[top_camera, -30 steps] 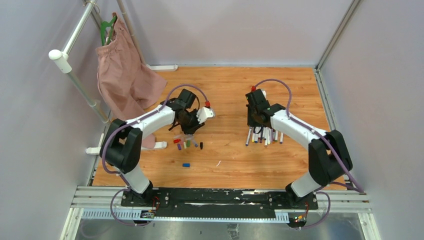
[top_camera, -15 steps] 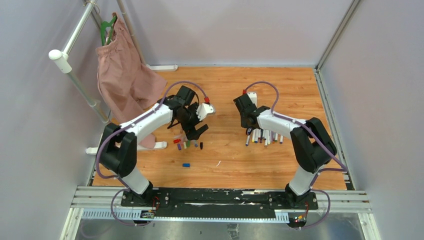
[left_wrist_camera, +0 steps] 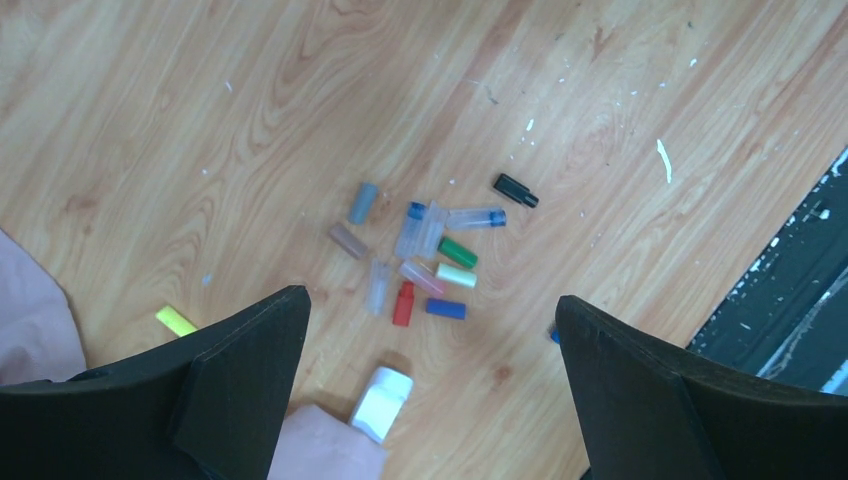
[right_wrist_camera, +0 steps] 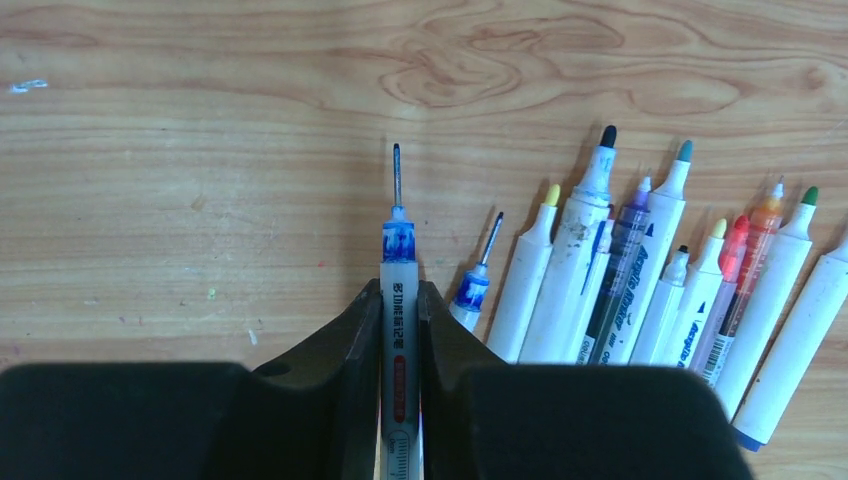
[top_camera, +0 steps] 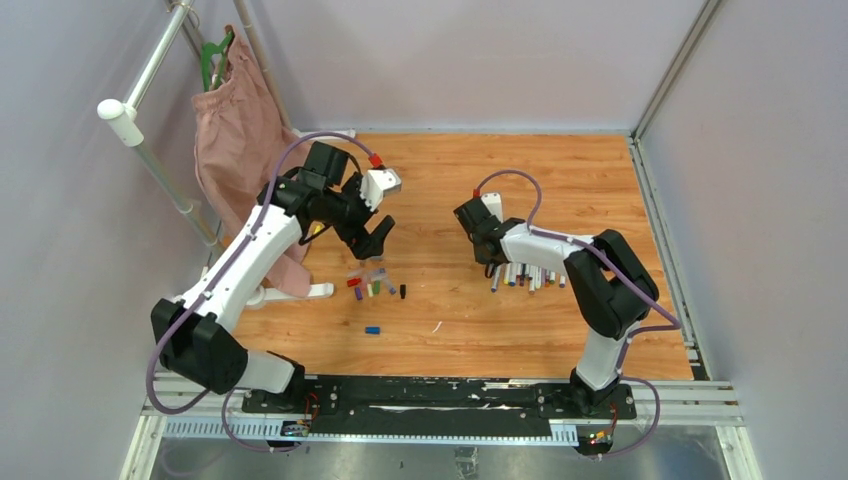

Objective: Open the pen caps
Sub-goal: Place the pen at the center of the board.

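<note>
Several loose pen caps (left_wrist_camera: 420, 262) in red, blue, green, pale yellow and clear lie in a small heap on the wooden floor (left_wrist_camera: 200, 120). A black cap (left_wrist_camera: 515, 189) and a yellow cap (left_wrist_camera: 176, 321) lie apart from it. My left gripper (left_wrist_camera: 430, 300) hangs wide open high above the heap (top_camera: 375, 287), holding nothing. My right gripper (right_wrist_camera: 400, 292) is shut on a white pen (right_wrist_camera: 397, 245) whose blue tip is bare. It hovers low at the left end of a row of uncapped pens (right_wrist_camera: 640, 270). From above, the right gripper (top_camera: 487, 255) sits by that row (top_camera: 530, 275).
Pink shorts (top_camera: 250, 150) hang from a white rack (top_camera: 150, 80) at the far left. The rack's white foot (left_wrist_camera: 382, 400) and a pink hem (left_wrist_camera: 325, 445) lie just below the left gripper. A lone blue cap (top_camera: 372, 329) lies nearer the arm bases. Grey walls enclose the floor.
The left gripper has opened wide and risen nearly straight up, away from the caps. The right gripper has moved down with its pen.
</note>
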Tool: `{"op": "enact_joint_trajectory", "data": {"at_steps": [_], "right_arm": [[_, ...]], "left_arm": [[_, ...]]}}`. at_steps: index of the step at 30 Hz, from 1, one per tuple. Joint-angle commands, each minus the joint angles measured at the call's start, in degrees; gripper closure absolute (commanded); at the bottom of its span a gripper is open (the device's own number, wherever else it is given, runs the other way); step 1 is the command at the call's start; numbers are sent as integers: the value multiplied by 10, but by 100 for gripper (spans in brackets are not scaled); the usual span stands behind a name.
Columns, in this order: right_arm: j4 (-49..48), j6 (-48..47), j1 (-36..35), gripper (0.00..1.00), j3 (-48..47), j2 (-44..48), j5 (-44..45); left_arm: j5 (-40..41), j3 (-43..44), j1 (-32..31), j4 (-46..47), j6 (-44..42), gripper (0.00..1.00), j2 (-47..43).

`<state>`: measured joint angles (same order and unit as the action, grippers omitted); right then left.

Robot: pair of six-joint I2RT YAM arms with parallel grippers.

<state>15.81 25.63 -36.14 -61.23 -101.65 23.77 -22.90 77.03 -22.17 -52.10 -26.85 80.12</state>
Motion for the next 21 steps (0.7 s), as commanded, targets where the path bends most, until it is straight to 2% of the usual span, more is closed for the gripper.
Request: {"op": "enact_joint_trajectory", "data": {"at_steps": [1, 7, 12, 21], "right_arm": [[1, -1, -24, 81, -13, -19, 26], [4, 12, -31, 73, 15, -13, 28], [4, 15, -30, 67, 45, 15, 27], [5, -9, -30, 72, 62, 86, -2]], "left_arm": [[13, 5, 3, -40, 29, 0, -32], [61, -6, 4, -40, 50, 0, -65], [135, -13, 4, -37, 47, 0, -89], [178, -10, 5, -37, 48, 0, -100]]}}
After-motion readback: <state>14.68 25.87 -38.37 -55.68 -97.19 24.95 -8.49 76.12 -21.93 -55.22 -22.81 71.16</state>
